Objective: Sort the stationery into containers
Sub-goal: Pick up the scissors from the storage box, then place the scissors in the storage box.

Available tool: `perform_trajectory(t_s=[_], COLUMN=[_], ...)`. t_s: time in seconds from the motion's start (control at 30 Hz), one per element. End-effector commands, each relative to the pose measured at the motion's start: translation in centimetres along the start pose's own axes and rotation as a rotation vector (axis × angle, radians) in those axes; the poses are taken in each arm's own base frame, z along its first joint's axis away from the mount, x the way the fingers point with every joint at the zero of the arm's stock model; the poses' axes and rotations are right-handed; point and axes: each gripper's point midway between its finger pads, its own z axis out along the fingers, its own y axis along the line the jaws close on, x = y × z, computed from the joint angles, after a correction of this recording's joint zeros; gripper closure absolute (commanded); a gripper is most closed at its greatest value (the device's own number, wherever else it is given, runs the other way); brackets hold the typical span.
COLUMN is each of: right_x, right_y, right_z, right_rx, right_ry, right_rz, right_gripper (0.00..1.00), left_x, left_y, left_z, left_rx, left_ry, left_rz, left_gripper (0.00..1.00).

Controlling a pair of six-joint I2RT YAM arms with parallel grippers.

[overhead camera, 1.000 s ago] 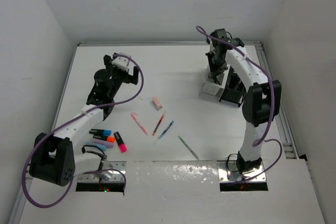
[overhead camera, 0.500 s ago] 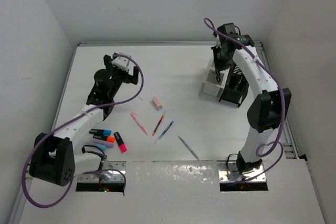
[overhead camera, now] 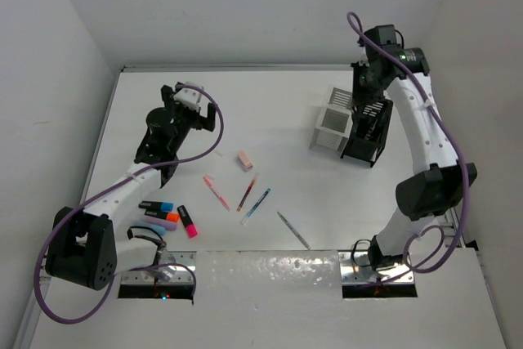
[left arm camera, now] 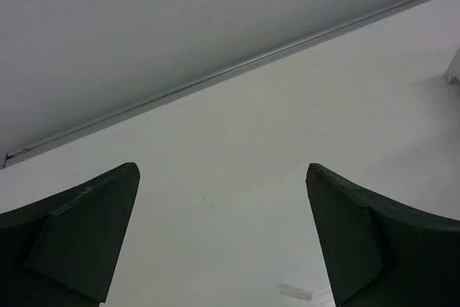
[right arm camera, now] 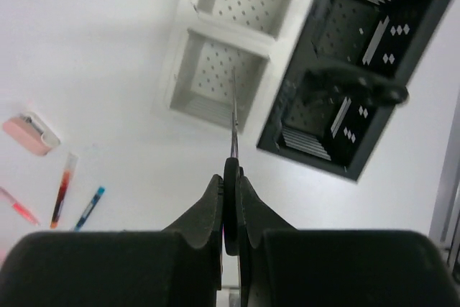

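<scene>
My right gripper point(overhead camera: 368, 86) point(right arm camera: 231, 177) is shut on the black-handled scissors point(right arm camera: 231, 210), blade point(right arm camera: 233, 116) pointing down, high above the white organiser point(overhead camera: 326, 130) point(right arm camera: 182, 41) and black organiser point(overhead camera: 360, 148) point(right arm camera: 296, 80). A dark object point(right arm camera: 359, 85) lies across a black compartment. My left gripper point(overhead camera: 193, 109) point(left arm camera: 221, 172) is open and empty over bare table at the back left. On the table lie a pink eraser point(overhead camera: 244, 160) point(right arm camera: 29, 133), pink pen point(overhead camera: 216, 192), red pen point(overhead camera: 248, 192) point(right arm camera: 63, 188), blue pen point(overhead camera: 256, 205) point(right arm camera: 89, 208), grey pen point(overhead camera: 292, 230) and highlighters point(overhead camera: 166, 214).
The table's back edge rail point(left arm camera: 237, 70) runs ahead of the left gripper. A small white scrap point(left arm camera: 296, 292) lies on the table below it. A metal rail point(overhead camera: 445, 194) borders the right side. Side walls stand close on both sides.
My right arm has swung right and toward the back with the scissors, from over the white organiser to over the black one. The left arm has not moved.
</scene>
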Motion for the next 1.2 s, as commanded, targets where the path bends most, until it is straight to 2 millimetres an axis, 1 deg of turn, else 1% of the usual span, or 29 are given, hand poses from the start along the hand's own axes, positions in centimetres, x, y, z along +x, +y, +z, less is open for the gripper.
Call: perform_trajectory(t_s=[0.0,0.07,0.1,0.2,0.23,0.37,0.4,0.47,0.5,0.57,0.6,0.73,0.77,0.87,0.97,1.07,1.17], right_x=[2.3,3.9,5.4,7.6,7.7,6.8,6.4,6.2,6.4,6.7,6.8,6.8,6.6,5.9,5.3,5.7,5.8], right_y=[-2.3,-3.2,-3.9,-5.0,-5.5,-5.3,-6.3,-6.6,-6.9,-7.0,-7.6,-7.4,-7.4,-7.4,-7.6,-7.7,-7.6], right_z=[-4.8,-4.9,-4.9,-4.3,-4.3,-4.0,-3.6,-3.0,-2.7,-1.7,-1.1,0.5,1.1,1.8,2.9,4.3,4.9], right_rx=[0.043,0.063,0.080,0.098,0.101,0.066,0.075,0.071,0.067,0.046,0.053,0.002,-0.011,-0.024,-0.041,-0.071,-0.096], right_ry=[0.024,0.070,0.112,0.173,0.172,0.155,0.157,0.169,0.180,0.206,0.206,0.235,0.237,0.232,0.238,0.276,0.291], right_rz=[0.095,0.117,0.131,0.162,0.182,0.209,0.238,0.242,0.246,0.258,0.269,0.296,0.305,0.324,0.354,0.398,0.435], right_gripper=[1.00,1.00,1.00,1.00,1.00,1.00,1.00,1.00,1.00,1.00,1.00,1.00,1.00,1.00,1.00,1.00,1.00], left_x=[-2.1,-1.9,-2.0,-2.0,-1.9,-1.9,-1.7,-1.8,-1.8,-1.8,-1.8,-1.8,-1.8,-1.8,-1.8,-1.8,-1.7], left_y=[0.3,0.3,0.3,0.1,0.1,0.0,-0.1,-0.1,-0.1,0.0,0.2,0.5,0.4,0.5,0.6,0.6,0.6], left_z=[0.4,0.4,0.4,0.5,0.5,0.4,0.4,0.3,0.3,0.2,0.1,0.1,0.1,0.2,0.2,0.2,0.2], left_rx=[-0.007,-0.008,-0.006,0.002,0.002,0.002,0.004,0.005,0.004,-0.004,-0.010,-0.018,-0.015,-0.016,-0.017,-0.017,-0.021], left_ry=[-0.075,-0.073,-0.076,-0.079,-0.078,-0.076,-0.074,-0.077,-0.078,-0.077,-0.076,-0.074,-0.075,-0.073,-0.073,-0.073,-0.069], left_rz=[0.005,0.002,-0.002,-0.002,-0.002,-0.005,-0.008,-0.010,-0.010,-0.007,-0.005,-0.002,-0.002,-0.007,-0.012,-0.012,-0.012], left_gripper=[0.01,0.01,0.01,0.01,0.01,0.01,0.01,0.01,0.01,0.01,0.01,0.01,0.01,0.01,0.01,0.01,0.01])
